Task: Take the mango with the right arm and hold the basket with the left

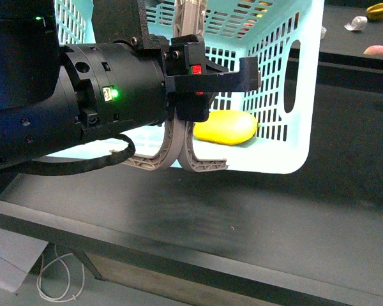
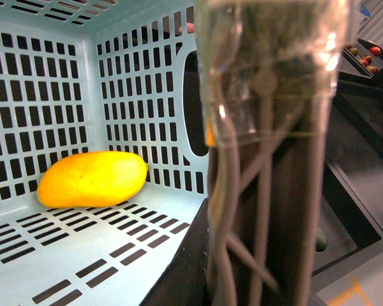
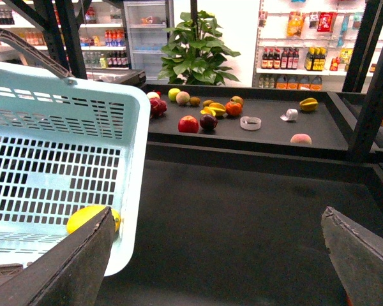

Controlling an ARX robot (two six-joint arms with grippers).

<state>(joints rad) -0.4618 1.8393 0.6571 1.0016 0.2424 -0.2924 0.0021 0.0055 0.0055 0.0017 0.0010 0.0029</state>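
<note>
The turquoise basket (image 1: 287,121) stands on the dark table, tilted toward me. The yellow mango (image 1: 226,127) lies inside it on the basket floor, near a corner; it also shows in the left wrist view (image 2: 92,179) and the right wrist view (image 3: 88,217). My left gripper (image 1: 198,83) is shut on the basket's grey-brown handles (image 1: 179,153), which fill the left wrist view (image 2: 268,159). My right gripper (image 3: 223,255) is open and empty, above the bare table just outside the basket's side wall (image 3: 64,166). The right arm is out of the front view.
A raised dark shelf behind the table holds several fruits, such as a red apple (image 3: 188,123), a starfruit (image 3: 308,104) and a peach (image 3: 300,138). A black post (image 3: 370,83) stands at the shelf's right. The table's front edge (image 1: 179,255) is close.
</note>
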